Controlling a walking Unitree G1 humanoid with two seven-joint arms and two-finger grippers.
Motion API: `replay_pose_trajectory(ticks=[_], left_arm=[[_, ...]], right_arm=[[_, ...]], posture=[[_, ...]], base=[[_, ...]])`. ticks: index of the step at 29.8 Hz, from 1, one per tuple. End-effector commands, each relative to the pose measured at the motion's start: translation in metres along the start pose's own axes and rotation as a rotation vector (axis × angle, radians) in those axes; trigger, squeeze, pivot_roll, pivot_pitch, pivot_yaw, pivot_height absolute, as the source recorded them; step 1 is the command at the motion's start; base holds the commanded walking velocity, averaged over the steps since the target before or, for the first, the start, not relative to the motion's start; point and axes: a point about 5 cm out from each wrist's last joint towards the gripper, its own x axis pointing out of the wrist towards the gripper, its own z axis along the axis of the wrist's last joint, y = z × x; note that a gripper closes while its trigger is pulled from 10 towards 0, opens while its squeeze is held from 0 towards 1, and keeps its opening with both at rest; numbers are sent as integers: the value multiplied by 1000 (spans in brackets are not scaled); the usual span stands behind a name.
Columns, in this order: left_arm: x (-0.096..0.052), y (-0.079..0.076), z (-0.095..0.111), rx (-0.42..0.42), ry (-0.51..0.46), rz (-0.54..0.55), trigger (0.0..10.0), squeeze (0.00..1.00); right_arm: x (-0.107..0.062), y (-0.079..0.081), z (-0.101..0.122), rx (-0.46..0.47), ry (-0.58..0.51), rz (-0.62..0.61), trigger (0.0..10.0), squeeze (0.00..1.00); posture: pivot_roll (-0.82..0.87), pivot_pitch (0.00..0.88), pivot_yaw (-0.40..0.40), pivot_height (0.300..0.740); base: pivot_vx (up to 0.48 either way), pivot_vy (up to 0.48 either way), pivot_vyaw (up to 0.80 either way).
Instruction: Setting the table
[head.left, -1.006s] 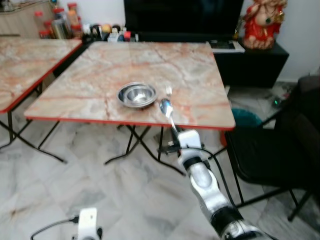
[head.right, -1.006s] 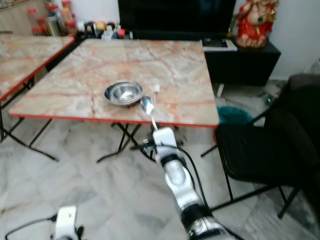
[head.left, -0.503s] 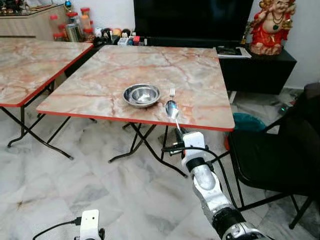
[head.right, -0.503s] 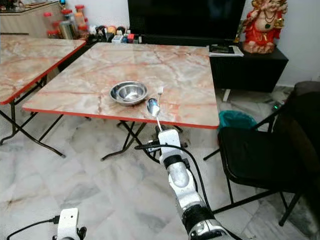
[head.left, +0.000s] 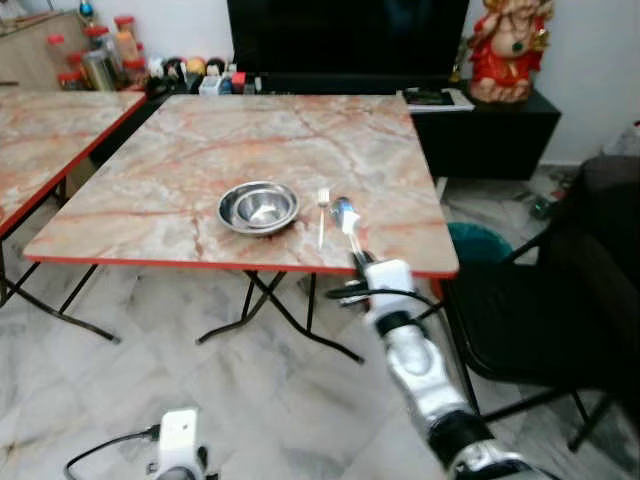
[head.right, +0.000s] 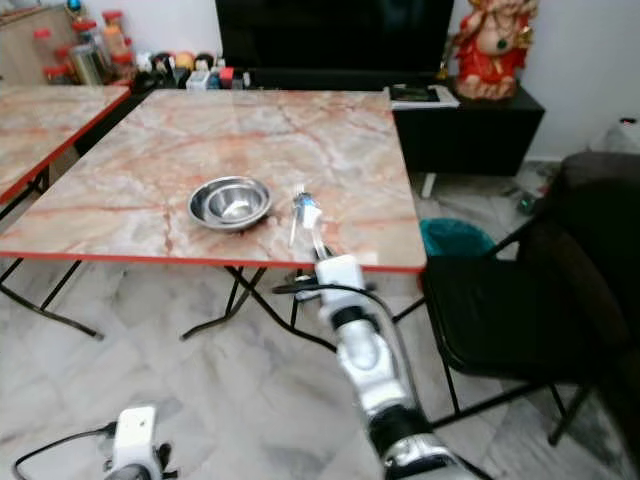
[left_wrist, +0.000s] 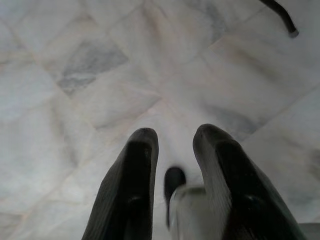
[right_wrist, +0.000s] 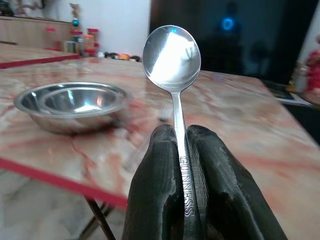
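A steel bowl (head.left: 258, 207) stands on the marble table (head.left: 200, 140) near its red front edge, with a fork (head.left: 322, 210) lying just to its right. My right gripper (right_wrist: 179, 131) is shut on the handle of a steel spoon (right_wrist: 171, 55), which it holds upright with the bowl end up. In the eye views the spoon (head.left: 343, 211) is raised over the table's front edge, right of the fork, and the right gripper (head.left: 358, 258) is at that edge, above table height. My left gripper (left_wrist: 172, 135) hangs low over the floor, fingers slightly apart with nothing between them.
A second marble table (head.left: 40, 130) stands at the left. A black chair (head.left: 540, 300) is close on the right, with a teal bin (head.left: 475, 240) behind it. Beyond the table are a TV (head.left: 345, 40), a red statue (head.left: 510, 45) and jars (head.left: 100, 60). The floor is marble tile.
The camera has shifted, and the table sits a little more to the left. My right gripper has moved the spoon only a little, still beside the fork.
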Motion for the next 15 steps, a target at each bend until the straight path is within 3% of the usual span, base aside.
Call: replay_pose_trajectory(ticks=[1,15], left_arm=[[-2,11,-6,-9,21,32,10000,0],[-2,11,-8,-5,24,33,10000,0]], right_arm=[[3,13,5,16,-16,34,10000,0],[1,14,4,16,-11,35,10000,0]], posture=[[-18,0,-3,719],[-18,0,-1,719]], base=[[349,0,0],[349,0,0]])
